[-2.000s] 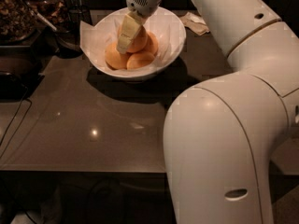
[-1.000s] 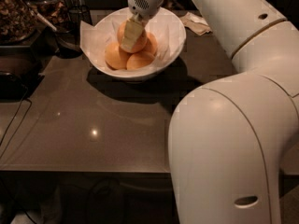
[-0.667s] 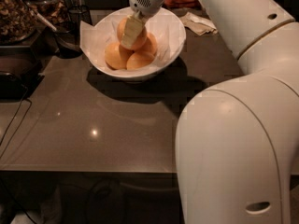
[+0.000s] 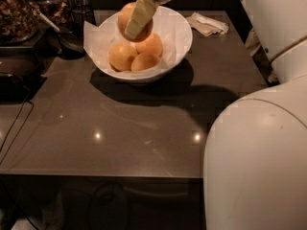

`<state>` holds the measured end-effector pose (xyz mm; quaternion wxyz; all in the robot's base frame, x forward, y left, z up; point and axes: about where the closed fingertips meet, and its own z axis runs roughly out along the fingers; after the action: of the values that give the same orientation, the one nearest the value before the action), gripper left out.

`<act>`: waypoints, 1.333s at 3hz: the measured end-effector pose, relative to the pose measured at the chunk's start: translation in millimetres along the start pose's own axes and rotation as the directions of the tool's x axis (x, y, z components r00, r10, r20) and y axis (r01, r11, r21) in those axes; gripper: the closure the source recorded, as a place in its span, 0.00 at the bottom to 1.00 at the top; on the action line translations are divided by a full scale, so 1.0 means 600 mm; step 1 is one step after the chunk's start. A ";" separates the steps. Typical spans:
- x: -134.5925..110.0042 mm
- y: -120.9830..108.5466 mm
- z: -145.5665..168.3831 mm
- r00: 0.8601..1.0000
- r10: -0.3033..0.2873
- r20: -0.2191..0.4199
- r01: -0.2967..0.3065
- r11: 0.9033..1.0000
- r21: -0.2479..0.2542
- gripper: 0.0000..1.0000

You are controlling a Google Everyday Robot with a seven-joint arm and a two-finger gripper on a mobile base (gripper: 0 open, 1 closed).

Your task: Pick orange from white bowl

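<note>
We saw the gripper (image 4: 136, 22) clamped on the orange (image 4: 123, 16), which hung above three paler fruits (image 4: 135, 54) in the white bowl (image 4: 178, 41); we judged the lift half-made, needing next a steady rise clear of the rim.

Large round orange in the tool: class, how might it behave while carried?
The large round orange looks firm: the tool, above the wide white bowl, grips it without visible denting. Being round, it may slip, and would likely roll if released.

Rounded glossy white arm shells (image 4: 259, 166); cream-fingered gripper (image 4: 135, 24) above the white bowl (image 4: 180, 51).
</note>
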<state>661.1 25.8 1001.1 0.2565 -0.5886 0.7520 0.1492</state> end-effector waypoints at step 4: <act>0.034 0.147 -0.087 0.989 0.145 0.011 -0.146 0.988 0.059 1.00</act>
<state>561.8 5.2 1025.9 0.2649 -0.5237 0.7961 0.1472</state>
